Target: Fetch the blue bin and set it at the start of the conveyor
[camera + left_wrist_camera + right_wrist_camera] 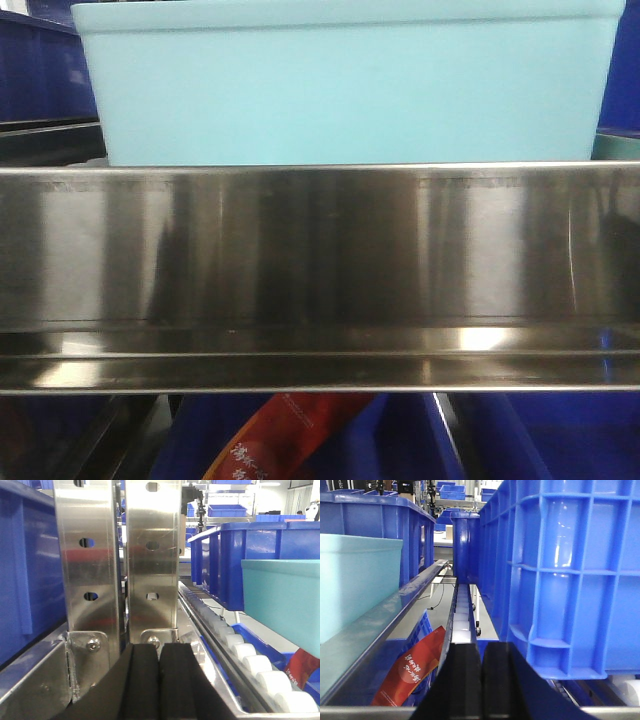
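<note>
Front view: the blue bin (345, 85) stands upright on the steel shelf (320, 260), its base hidden behind the shelf's front lip. Dark blue bins (35, 70) sit behind it at left. A red packet (290, 440) lies on the level below.

Left wrist view: the left gripper (159, 655) has its black fingers (140, 680) pressed together, holding nothing. Perforated steel uprights (150, 555) stand just ahead, and white rollers (250, 665) run along the right. The blue bin is at the right edge, apart from the gripper.

Right wrist view: the right gripper (481, 655) is likewise closed and empty. The blue bin is at left, not touched. A ribbed bin (570, 575) fills the right side.
</note>
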`<state>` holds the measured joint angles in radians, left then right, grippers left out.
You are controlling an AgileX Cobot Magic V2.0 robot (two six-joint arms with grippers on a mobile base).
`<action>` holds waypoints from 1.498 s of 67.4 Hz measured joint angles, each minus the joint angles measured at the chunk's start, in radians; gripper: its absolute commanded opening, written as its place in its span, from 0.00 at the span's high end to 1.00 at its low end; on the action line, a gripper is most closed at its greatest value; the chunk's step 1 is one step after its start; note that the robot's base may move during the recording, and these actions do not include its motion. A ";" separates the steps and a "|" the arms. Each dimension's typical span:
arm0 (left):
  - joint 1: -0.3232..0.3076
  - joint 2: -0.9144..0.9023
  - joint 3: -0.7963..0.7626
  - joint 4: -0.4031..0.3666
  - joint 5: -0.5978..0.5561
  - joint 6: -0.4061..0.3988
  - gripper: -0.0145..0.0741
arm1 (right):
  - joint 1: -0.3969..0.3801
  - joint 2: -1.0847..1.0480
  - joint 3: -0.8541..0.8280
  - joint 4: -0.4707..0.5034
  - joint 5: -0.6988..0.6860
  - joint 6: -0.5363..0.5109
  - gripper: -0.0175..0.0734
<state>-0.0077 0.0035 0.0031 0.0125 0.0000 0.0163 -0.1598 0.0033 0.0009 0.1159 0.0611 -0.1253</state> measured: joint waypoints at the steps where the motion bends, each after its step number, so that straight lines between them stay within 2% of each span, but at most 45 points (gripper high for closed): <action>1: 0.000 0.000 0.000 0.000 0.000 0.000 0.96 | 0.000 0.000 0.000 0.000 0.000 0.000 0.99; 64: 0.000 0.000 0.000 0.000 -0.021 0.000 0.96 | 0.000 0.000 0.000 0.000 -0.023 0.000 0.99; 72: 0.000 0.000 0.000 -0.002 -0.036 0.000 0.96 | 0.000 0.000 0.000 0.000 -0.074 0.000 0.99; 78: 0.000 0.000 0.000 -0.032 -0.062 0.000 0.96 | 0.000 0.000 0.000 0.000 -0.130 0.000 0.99; 85: 0.000 0.000 -0.010 -0.045 -0.073 0.000 0.96 | 0.000 0.000 -0.041 0.000 -0.127 0.000 0.98; 89: 0.000 0.000 -0.049 -0.045 -0.049 0.000 0.95 | 0.000 -0.002 -0.099 0.000 -0.085 0.000 0.93; 93: 0.000 -0.001 -0.106 -0.042 0.000 0.000 0.91 | 0.000 -0.003 -0.180 0.000 -0.018 0.000 0.83; 98: 0.000 -0.001 -0.199 -0.018 0.076 0.000 0.80 | 0.000 -0.002 -0.267 0.000 0.050 0.000 0.62; 101: 0.000 0.004 -0.249 -0.007 0.118 0.000 0.69 | 0.000 -0.002 -0.317 0.000 0.085 0.000 0.49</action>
<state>-0.0077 0.0073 -0.2458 0.0058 0.1175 0.0163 -0.1598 0.0012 -0.3165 0.1159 0.1465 -0.1253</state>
